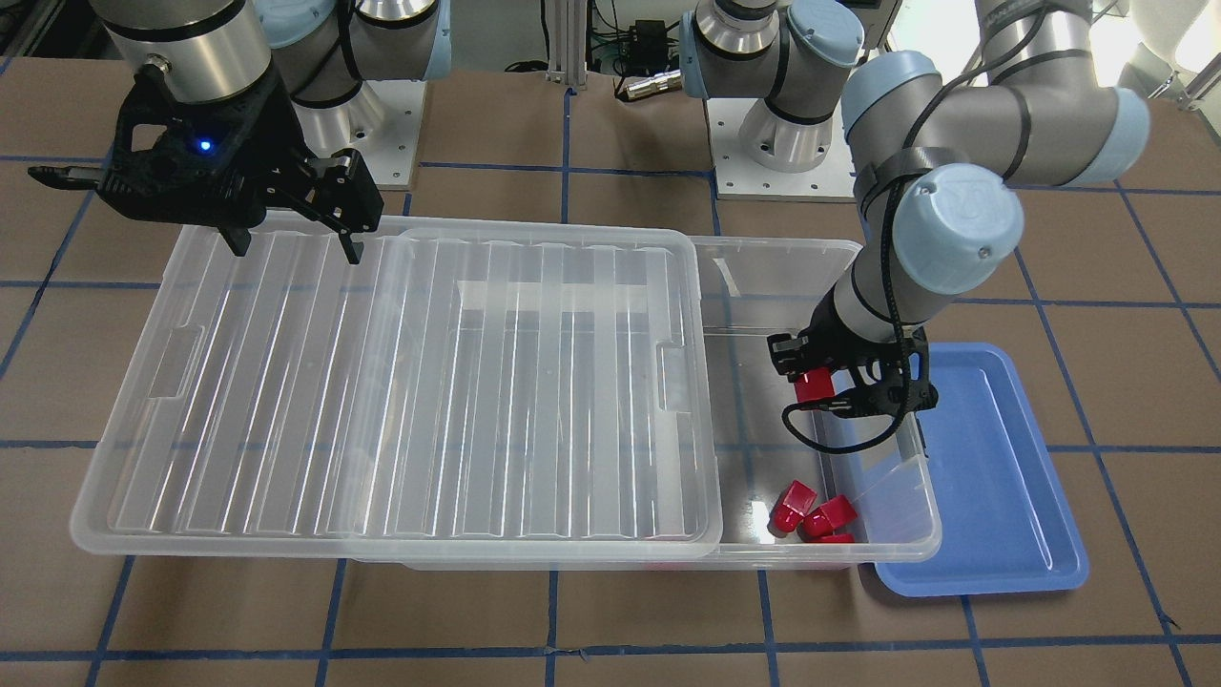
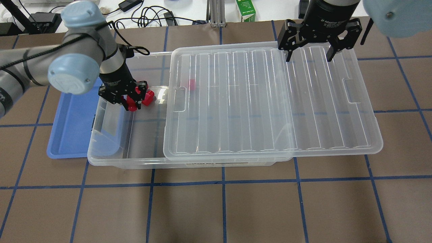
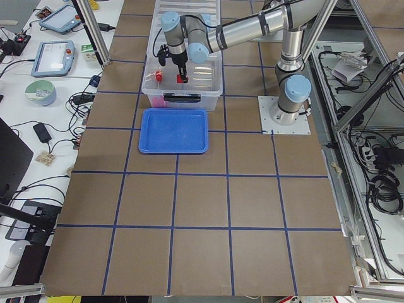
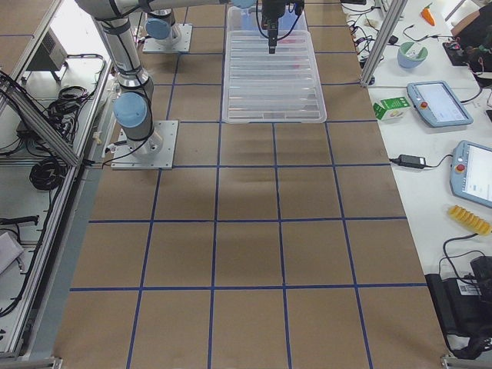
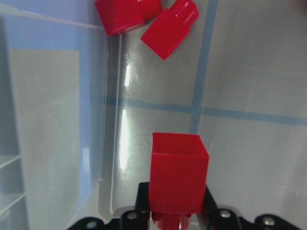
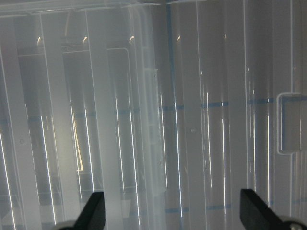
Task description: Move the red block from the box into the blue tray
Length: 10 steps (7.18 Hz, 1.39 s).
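Note:
My left gripper (image 1: 828,386) is shut on a red block (image 1: 816,385) and holds it above the floor of the box's uncovered end, close to the wall beside the blue tray (image 1: 1002,477). In the left wrist view the held block (image 5: 177,179) sits between the jaws. Loose red blocks (image 1: 811,515) lie in the box corner, and two show in the wrist view (image 5: 144,21). Another red block (image 2: 191,84) shows under the lid. The box (image 2: 111,148) is clear. My right gripper (image 2: 308,59) is open and empty, high over the lid.
The ribbed clear lid (image 2: 270,101) lies shifted toward my right side, covering most of the box and overhanging its end. The blue tray (image 2: 72,125) lies against the box's left end and holds nothing. Brown table with blue tape lines all around.

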### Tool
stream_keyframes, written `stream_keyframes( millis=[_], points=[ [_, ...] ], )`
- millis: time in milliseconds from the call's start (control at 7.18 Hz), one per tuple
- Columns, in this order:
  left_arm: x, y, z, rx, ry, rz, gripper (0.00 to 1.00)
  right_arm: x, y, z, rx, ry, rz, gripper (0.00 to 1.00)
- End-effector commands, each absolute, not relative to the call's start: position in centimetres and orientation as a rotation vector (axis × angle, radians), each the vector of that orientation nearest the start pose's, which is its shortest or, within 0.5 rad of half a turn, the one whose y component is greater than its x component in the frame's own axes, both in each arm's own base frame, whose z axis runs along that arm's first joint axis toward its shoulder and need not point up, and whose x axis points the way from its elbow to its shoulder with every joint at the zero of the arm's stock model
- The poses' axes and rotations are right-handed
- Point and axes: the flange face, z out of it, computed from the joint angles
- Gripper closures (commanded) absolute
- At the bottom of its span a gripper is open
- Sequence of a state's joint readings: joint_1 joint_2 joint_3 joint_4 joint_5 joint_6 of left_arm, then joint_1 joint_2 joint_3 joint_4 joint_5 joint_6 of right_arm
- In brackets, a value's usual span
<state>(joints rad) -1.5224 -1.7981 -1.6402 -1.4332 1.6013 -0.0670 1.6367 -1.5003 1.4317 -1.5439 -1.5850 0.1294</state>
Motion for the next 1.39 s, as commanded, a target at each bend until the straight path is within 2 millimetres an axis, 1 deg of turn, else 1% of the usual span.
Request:
stream_keyframes(
  millis=[0, 139, 278, 418, 557, 696, 835, 975, 1114, 1253],
  points=[
    [-6.8, -56.7, 40.7, -0.186, 3.049, 0.193, 1.0, 15.3, -52.1, 52.0, 0.105, 3.154, -0.074, 0.0],
    [0.0, -56.9, 40.3, -0.063, 3.071, 0.223, 1.0, 13.6, -52.4, 51.9, 0.105, 3.163, -0.065, 0.0],
    [7.7, -57.1, 39.2, -0.001, 3.101, 0.241, 1.0, 9.6, -53.4, 52.0, 0.04, 3.166, -0.075, 0.0],
    [13.3, -57.0, 36.3, -0.056, 3.119, 0.25, 1.0, 1.5, -54.0, 51.4, 0.039, 3.155, -0.035, 0.0],
    [16.0, -56.4, 32.1, 0.003, 3.131, 0.254, 1.0, -5.4, -53.8, 50.7, -0.069, 3.155, -0.02, 0.0],
    [17.5, -55.3, 26.9, 0.019, 3.127, 0.218, 1.0, -10.0, -52.7, 48.6, -0.02, 3.141, 0.039, 0.0],
    [17.1, -54.0, 22.8, 0.008, 3.12, 0.195, 1.0, -10.7, -52.5, 47.2, -0.01, 3.148, 0.045, 0.0],
    [16.7, -53.3, 21.1, 0.007, 3.126, 0.21, 1.0, -10.9, -52.1, 44.9, -0.003, 3.14, 0.085, 0.0],
    [16.5, -53.0, 20.6, 0.004, 3.135, 0.222, 1.0, -10.9, -52.5, 41.8, 0.007, 3.123, 0.088, 0.0],
    [16.1, -53.3, 20.0, -0.01, 3.184, 0.203, 0.97, -11.3, -53.2, 37.8, 0.012, 3.131, 0.07, 0.0]
  ],
)
